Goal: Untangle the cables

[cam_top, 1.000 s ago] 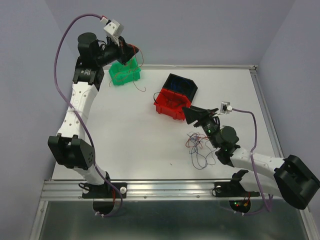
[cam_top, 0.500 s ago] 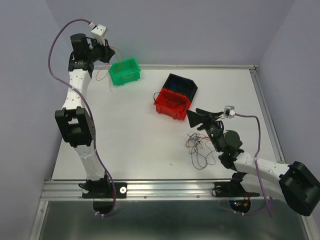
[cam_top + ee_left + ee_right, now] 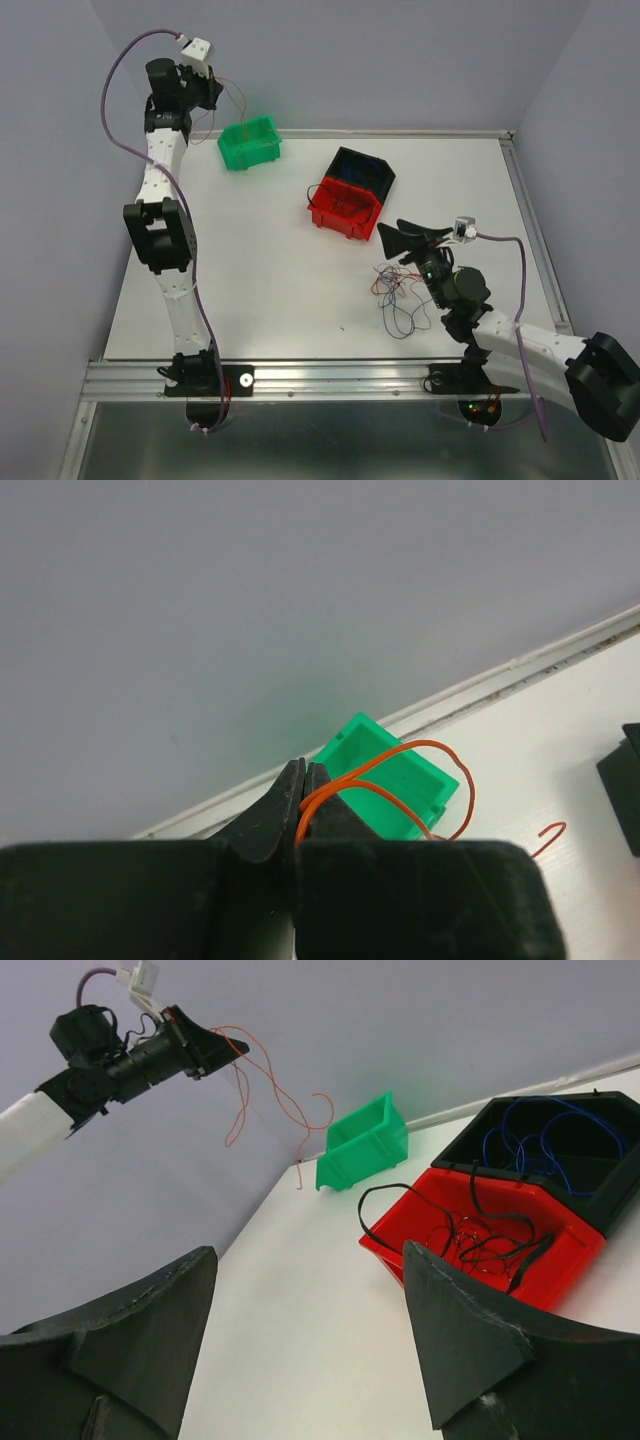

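The left gripper [image 3: 303,780] is clenched on a single orange wire [image 3: 440,743], which is pinched right at the fingertips. It is held high in the air at the far left of the scene, above and left of the green bin [image 3: 250,143]. From the pinch the wire loops out and hangs down in loose curls. In the left wrist view it crosses in front of the green bin. Its lower end comes down near the far-left part of the table [image 3: 270,260], and I cannot tell whether it touches the surface.

The right gripper [image 3: 412,238] is released, its fingers spread wide with nothing between them. It hovers high over the right side of the table and faces the far left. Just near and left of it lies the rest of the cables [image 3: 400,298], a loose tangle of thin red, dark and blue strands lying on the table in its near-right part.

Just beyond the right gripper stands a red bin [image 3: 345,212] with black wire coiled inside and one black strand trailing over its near-left rim. A dark bin [image 3: 362,170] sits against the red bin's far side and holds blue wire. The green bin is well apart from both, at the far-left corner of the table.
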You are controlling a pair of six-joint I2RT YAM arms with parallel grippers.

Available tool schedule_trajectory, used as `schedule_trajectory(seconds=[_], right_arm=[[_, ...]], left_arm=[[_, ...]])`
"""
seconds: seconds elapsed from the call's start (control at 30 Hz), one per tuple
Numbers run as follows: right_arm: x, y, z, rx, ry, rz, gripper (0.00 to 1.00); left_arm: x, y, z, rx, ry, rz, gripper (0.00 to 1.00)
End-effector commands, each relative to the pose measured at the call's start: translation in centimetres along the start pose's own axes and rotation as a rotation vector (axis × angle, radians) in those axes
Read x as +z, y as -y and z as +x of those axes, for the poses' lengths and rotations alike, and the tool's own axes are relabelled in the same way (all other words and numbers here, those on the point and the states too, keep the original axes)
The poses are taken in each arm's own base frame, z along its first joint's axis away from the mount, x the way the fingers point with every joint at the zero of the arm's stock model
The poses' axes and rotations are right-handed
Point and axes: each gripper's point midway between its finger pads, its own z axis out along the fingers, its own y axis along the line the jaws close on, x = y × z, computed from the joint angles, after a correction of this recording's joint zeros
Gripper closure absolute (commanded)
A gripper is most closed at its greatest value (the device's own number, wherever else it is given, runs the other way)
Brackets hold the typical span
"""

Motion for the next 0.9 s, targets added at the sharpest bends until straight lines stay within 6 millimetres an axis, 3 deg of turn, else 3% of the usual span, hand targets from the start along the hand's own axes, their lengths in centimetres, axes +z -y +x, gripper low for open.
schedule_trajectory(seconds=[0.0,0.3,0.63,0.7,0.87], right_arm=[[-0.5,-0.3,-0.5,-0.009,0.022,-0.022,0.21],[-0.9,-0.6,-0.9,0.006,0.032,-0.034,0.22],[-1.5,-0.4,-1.2,0.015,0.044,-0.033,0.23],[-1.6,-0.4,-1.2,0.019,0.046,-0.036,0.23],[-1.9,-0.2,-1.3,0.027,0.052,-0.031,0.23]], left_arm=[[0.5,-2.3,-3.9,0.056,0.118,-0.079,1.0],[3.3,-3.5,-1.8,0.003,0.171,-0.13,1.0],[7.3,-1.1,5.2,0.003,0.066,-0.099,1.0],[8.3,-0.4,7.3,0.002,0.034,-0.093,1.0],[9.3,0.5,10.5,-0.009,-0.017,-0.079,1.0]])
